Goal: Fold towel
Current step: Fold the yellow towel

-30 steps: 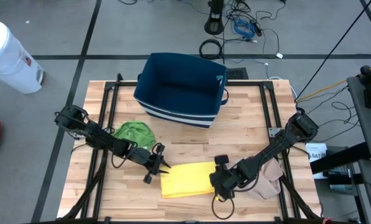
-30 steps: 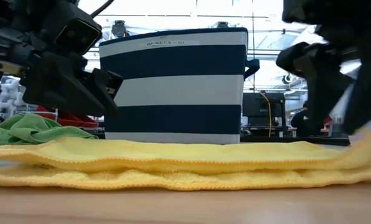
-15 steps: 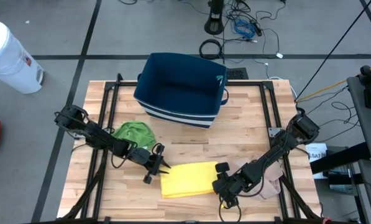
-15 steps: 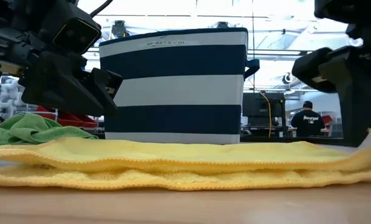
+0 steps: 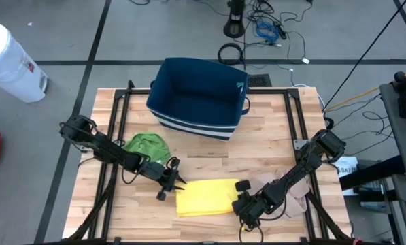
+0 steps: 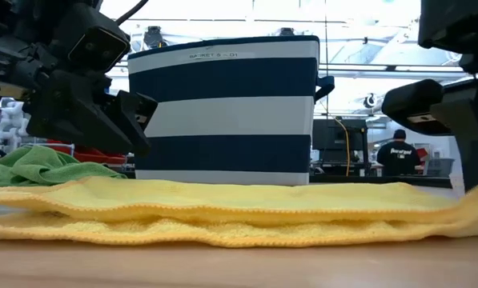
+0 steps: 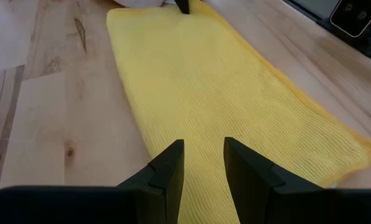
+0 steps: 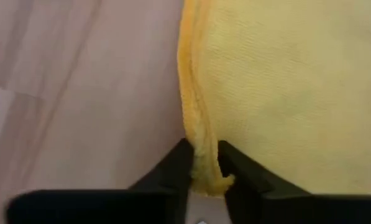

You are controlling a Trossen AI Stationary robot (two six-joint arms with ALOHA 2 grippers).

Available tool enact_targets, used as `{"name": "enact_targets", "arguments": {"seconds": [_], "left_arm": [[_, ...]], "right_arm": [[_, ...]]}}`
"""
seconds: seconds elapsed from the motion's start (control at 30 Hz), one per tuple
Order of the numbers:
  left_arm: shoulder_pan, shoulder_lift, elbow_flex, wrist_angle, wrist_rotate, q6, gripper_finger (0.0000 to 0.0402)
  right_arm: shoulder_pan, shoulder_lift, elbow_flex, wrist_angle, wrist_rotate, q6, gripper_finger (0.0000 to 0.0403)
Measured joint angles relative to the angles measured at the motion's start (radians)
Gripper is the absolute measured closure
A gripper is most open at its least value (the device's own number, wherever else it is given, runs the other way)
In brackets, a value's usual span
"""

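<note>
On the wooden table (image 5: 209,156), toward its near edge, a yellow towel (image 5: 204,197) lies folded flat, its layers stacked one on another in the low view. At the towel's right end the right gripper (image 5: 245,206) pinches the yellow hem between its two fingers, which close on the edge of the cloth in the right wrist view. At the towel's left end the left gripper (image 5: 176,180) hovers just beside the cloth with its fingers parted and holding nothing. A green cloth (image 5: 147,145) sits crumpled near the left arm, a pinkish cloth (image 5: 294,194) lies under the right arm, and a navy-and-white striped basket (image 5: 199,99) stands at the far side.
</note>
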Motion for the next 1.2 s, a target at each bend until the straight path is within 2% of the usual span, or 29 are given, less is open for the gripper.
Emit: {"name": "enact_targets", "arguments": {"seconds": [0.1, 0.4, 0.57, 0.83, 1.0, 1.2], "left_arm": [[0.0, 0.0, 0.0, -0.001, 0.0, 0.0, 0.0282], [0.0, 0.0, 0.0, -0.022, 0.0, -0.007, 0.0282], [0.0, 0.0, 0.0, -0.016, 0.0, -0.004, 0.0282], [0.0, 0.0, 0.0, -0.012, 0.0, 0.002, 0.0282], [0.009, 0.0, 0.0, -0.01, 0.0, 0.004, 0.0282], [0.029, 0.0, 0.0, -0.01, 0.0, 0.004, 0.0282]], "right_arm": [[-0.001, 0.0, 0.001, -0.014, 0.015, -0.018, 0.0392], [-0.007, 0.006, 0.085, -0.111, 0.187, -0.116, 0.0399], [-0.018, 0.006, 0.127, -0.111, 0.201, -0.228, 0.0401], [-0.053, 0.005, 0.207, -0.103, 0.287, -0.4, 0.0401], [-0.085, 0.005, 0.226, -0.018, 0.322, -0.545, 0.0401], [-0.128, 0.004, 0.227, 0.167, 0.285, -0.733, 0.0401]]}}
